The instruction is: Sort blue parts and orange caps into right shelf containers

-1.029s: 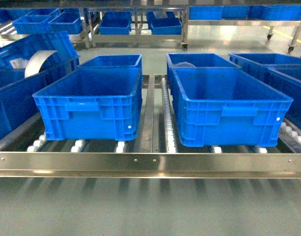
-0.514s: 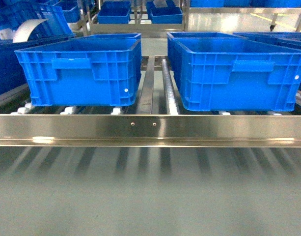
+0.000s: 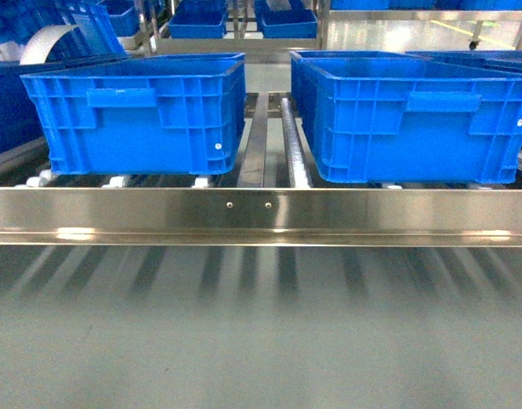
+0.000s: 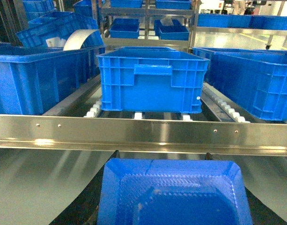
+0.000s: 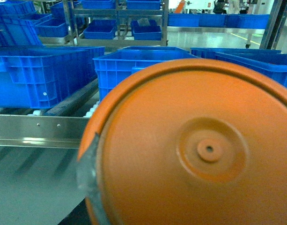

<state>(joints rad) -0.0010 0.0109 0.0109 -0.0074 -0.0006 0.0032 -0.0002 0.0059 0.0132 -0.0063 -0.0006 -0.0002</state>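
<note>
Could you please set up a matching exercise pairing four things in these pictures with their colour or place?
Things:
1. cap
2. tray
3. rail
4. left crate

Descriptions:
A. shiny metal, across the front of the shelf
B. orange, filling the right wrist view
C. blue, on rollers behind the rail
D. blue, low in the left wrist view, in front of the rail

Pairs: 1-B, 2-D, 3-A, 4-C
</note>
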